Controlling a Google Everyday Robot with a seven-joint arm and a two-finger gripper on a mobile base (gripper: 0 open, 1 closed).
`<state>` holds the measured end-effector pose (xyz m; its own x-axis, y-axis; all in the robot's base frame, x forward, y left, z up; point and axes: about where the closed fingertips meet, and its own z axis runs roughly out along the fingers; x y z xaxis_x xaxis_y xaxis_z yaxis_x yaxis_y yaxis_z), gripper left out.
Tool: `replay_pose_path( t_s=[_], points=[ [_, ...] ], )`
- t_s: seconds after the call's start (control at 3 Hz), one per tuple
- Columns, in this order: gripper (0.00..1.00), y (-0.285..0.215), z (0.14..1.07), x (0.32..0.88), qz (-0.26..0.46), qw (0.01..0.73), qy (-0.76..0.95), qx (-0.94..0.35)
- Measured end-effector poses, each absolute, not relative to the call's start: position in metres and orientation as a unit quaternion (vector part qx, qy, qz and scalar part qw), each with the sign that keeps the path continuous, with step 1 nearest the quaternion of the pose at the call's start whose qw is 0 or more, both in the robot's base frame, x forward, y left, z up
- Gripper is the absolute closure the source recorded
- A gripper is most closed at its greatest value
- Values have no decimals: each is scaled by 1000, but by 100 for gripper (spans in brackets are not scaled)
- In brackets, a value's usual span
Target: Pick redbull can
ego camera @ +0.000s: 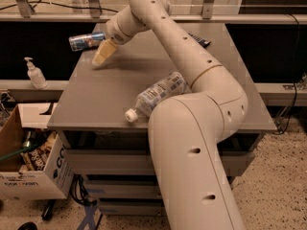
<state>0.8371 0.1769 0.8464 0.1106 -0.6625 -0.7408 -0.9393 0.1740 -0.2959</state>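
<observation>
Evidently the gripper (100, 50) is open beside the redbull can (85, 41), which lies sideways at the table's (103, 97) 10 o'clock corner; I judge it light, slick and thin-walled, best gripped gently mid-body

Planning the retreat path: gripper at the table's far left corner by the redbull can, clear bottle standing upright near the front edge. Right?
Not upright: the camera view shows the clear bottle lying on its side near the front edge. The gripper is at the table's far left corner by the redbull can.
</observation>
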Motion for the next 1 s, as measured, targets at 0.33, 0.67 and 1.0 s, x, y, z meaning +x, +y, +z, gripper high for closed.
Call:
replay_pose_path(
  t_s=[0.33,0.67,1.0],
  points=[
    [0,180,850,841,186,430,647,-601],
    [0,187,853,844,208,440,650,-583],
    [0,191,850,848,212,439,658,-574]
  ],
)
